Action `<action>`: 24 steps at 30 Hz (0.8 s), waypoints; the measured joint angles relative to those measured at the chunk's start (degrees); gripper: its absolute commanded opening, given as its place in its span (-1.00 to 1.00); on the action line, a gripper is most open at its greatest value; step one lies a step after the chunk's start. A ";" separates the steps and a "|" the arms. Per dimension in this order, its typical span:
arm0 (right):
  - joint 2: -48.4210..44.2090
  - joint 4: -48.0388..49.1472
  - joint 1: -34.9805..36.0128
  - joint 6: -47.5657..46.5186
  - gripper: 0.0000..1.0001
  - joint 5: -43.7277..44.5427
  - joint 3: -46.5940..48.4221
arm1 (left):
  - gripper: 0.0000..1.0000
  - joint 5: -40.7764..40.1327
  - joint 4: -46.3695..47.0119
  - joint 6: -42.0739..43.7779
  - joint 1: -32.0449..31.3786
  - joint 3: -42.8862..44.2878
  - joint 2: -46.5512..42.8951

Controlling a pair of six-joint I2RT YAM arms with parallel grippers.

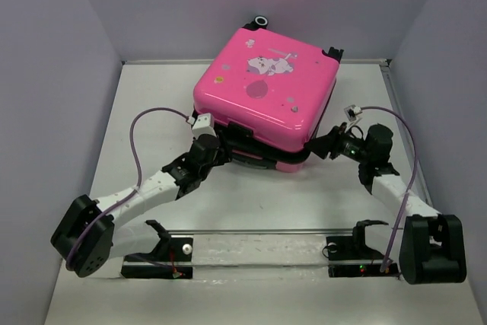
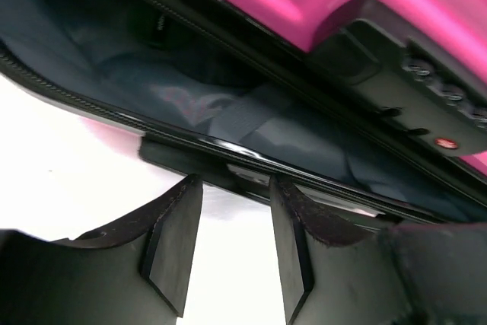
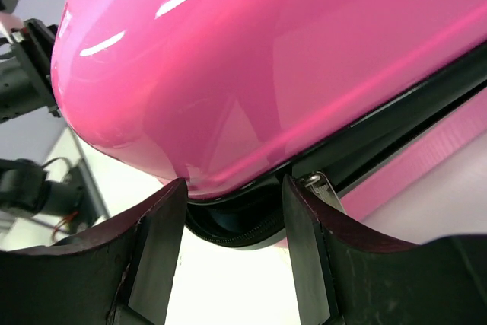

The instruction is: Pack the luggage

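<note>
The hot-pink luggage (image 1: 266,89) lies flat at the table's back middle, its printed lid lowered but slightly ajar along the front. My left gripper (image 1: 223,144) is open at the front left edge; the left wrist view shows the gap, the dark lining (image 2: 228,104) and the black lock panel (image 2: 426,89). My right gripper (image 1: 318,144) is open at the front right corner, just below the lid (image 3: 289,58); a metal zipper pull (image 3: 319,186) sits by the right finger. Neither gripper holds anything.
Grey walls close in the table at back and both sides. A silver-grey rail with the arm bases (image 1: 259,253) runs along the near edge. Purple cables loop above both arms.
</note>
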 measured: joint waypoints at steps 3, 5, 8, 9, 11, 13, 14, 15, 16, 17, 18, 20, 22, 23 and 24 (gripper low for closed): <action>-3.50 -2.58 1.25 -1.36 0.15 5.22 0.00 | 0.04 0.79 -0.50 0.74 1.07 -0.35 -0.46; -5.64 -4.31 1.31 -1.75 0.14 9.44 0.00 | 0.04 1.88 -0.39 0.96 1.36 -1.75 -2.47; -6.64 -5.01 1.31 -1.86 0.12 13.42 0.00 | 0.05 3.39 -1.79 1.14 1.60 -4.39 -8.09; -6.25 -5.05 1.31 -1.86 0.11 13.64 0.00 | 0.05 4.04 -2.45 1.16 1.60 -4.96 -10.01; -4.85 -5.03 1.55 -1.60 0.10 13.46 0.00 | 0.05 4.85 -2.84 1.11 1.11 -5.55 -12.39; -3.63 -5.01 3.13 -1.29 0.10 14.29 -0.33 | 0.06 5.27 -2.99 0.61 -1.16 -5.66 -13.35; -3.30 -4.98 5.14 -1.18 0.10 15.63 -0.66 | 0.06 5.31 -2.95 0.20 -2.69 -5.66 -13.07; -3.02 -4.74 7.91 -1.46 0.10 17.97 -0.79 | 0.06 5.38 -2.95 -0.26 -4.85 -5.66 -12.52; -2.69 -4.39 9.99 -1.46 0.10 19.08 -0.52 | 0.06 5.40 -2.93 -0.74 -6.40 -5.66 -11.82; -2.29 -4.33 11.69 -1.44 0.10 19.89 -0.26 | 0.06 5.46 -2.91 -1.22 -7.58 -5.66 -11.06; -1.46 -4.20 14.45 -1.42 0.10 20.52 0.22 | 0.06 5.57 -2.86 -1.60 -9.25 -5.66 -9.84; 0.50 -4.00 18.01 -1.44 0.10 20.96 1.36 | 0.06 5.64 -2.64 -2.43 -10.38 -5.66 -7.80; 0.87 -4.74 19.61 -1.68 0.11 21.90 1.66 | 0.06 5.51 -2.58 -3.13 -10.47 -5.66 -6.62; 0.57 -5.46 19.93 -1.86 0.11 22.47 1.66 | 0.06 5.44 -2.56 -3.26 -10.47 -5.66 -6.58; -0.09 -6.45 20.00 -2.10 0.11 23.58 1.64 | 0.06 5.29 -2.40 -3.43 -10.45 -5.66 -6.64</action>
